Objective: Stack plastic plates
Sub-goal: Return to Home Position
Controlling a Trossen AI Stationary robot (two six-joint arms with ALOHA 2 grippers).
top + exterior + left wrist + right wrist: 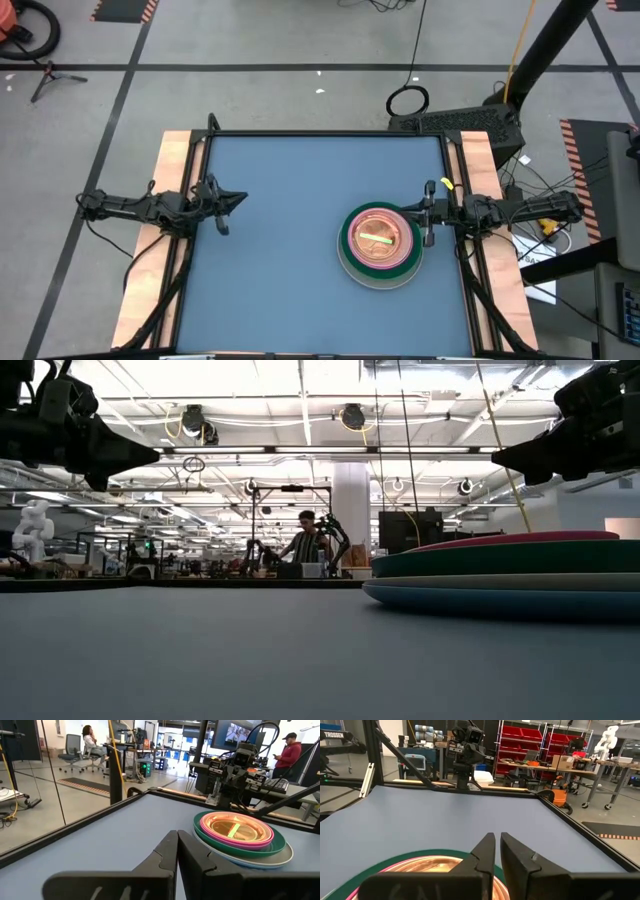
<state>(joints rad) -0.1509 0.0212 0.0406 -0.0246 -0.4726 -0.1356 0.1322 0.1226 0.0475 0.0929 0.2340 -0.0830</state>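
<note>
Robotics lab: red bin racks (522,742), workbenches (547,766), white robot arm (608,737), hazard-striped floor mats (122,8).

Plates (380,243) stacked, table's right side

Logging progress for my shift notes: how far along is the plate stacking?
Stacking looks done: all plates in view sit in one stack on the right side of the table, a small translucent plate with a green stripe on top. Nothing is in hand: the left gripper and right gripper are shut and empty, at opposite table edges. No loose plate shows, so probably only parking the arms remains.
</note>
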